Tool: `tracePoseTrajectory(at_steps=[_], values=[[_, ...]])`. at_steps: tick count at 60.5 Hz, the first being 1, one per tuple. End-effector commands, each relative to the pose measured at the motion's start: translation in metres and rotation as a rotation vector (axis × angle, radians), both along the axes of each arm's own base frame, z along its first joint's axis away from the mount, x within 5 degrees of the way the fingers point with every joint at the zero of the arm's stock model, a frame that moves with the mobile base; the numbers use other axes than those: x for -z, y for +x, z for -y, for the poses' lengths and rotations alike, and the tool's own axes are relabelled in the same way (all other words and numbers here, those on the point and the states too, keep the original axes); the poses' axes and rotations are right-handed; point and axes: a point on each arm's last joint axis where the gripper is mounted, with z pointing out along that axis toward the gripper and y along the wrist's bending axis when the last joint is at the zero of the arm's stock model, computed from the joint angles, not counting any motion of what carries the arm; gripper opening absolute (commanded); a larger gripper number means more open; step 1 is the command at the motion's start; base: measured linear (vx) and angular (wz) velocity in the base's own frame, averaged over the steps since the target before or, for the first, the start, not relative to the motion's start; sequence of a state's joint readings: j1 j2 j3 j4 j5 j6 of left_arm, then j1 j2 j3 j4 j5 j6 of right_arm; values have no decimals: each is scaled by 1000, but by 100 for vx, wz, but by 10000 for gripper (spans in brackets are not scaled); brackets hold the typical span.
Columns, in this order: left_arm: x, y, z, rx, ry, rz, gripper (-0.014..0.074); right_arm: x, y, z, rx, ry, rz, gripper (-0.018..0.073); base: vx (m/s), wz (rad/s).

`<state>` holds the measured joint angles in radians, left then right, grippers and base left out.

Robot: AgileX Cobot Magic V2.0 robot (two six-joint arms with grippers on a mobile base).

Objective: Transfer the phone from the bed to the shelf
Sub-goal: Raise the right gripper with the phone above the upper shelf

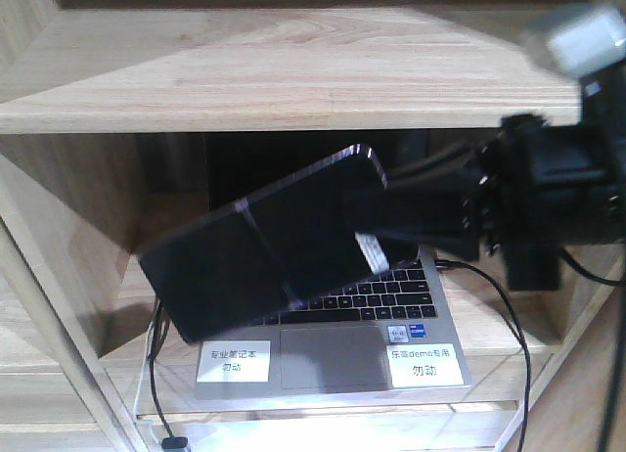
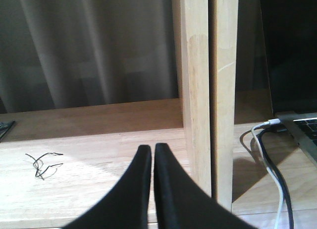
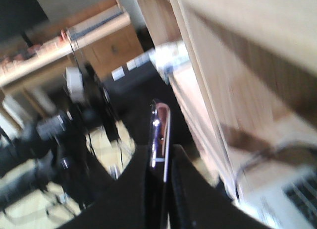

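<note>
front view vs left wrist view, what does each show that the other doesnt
Only the front view shows the phone, tilted, clamped at one end by the right gripper above the laptop's keyboard and two white labels. Only the left wrist view shows the left gripper, fingers together and empty, a curtain, and a wire scrap. Both show the shelf and the laptop.

The phone [image 1: 264, 247] is a glossy black slab with a crease across its middle; in the right wrist view its edge [image 3: 160, 135] shines like polished pinkish metal. The right pincer [image 1: 391, 232] and the left pincer [image 2: 148, 189] look like matt black plastic. The shelf [image 1: 293, 75] is light natural wood, smooth, with visible grain. The laptop [image 1: 333, 359] has a matt grey casing, black keys and white paper-like labels. Grey cloth curtains [image 2: 84, 45] hang in soft folds at the far left.
</note>
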<state>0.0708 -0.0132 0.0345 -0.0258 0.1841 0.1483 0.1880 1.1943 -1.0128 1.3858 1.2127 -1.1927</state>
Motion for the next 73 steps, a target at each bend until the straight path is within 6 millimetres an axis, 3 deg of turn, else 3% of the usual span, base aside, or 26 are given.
tracePoseTrajectory(at_steps=[1,10,22,32,50,73], values=[[-15,-1,0,0,-8,108,1,-34,-16,1,-22,177,65,-2,0,0],[-15,-1,0,0,-8,108,1,-56,-21,4,34,218,143,-2,0,0],[-15,-1,0,0,-8,108,1,-109,-24,9,138,267,320,-2,0,0],[-15,-1,0,0,-8,108,1,-140,-17,14,266,294,438,-2,0,0],[-15,-1,0,0,-8,108,1,-154,32,4,278,293,447,-2,0,0],[-15,-1,0,0,-8,108,1,-144,101,-57,233,288,419,-2,0,0]])
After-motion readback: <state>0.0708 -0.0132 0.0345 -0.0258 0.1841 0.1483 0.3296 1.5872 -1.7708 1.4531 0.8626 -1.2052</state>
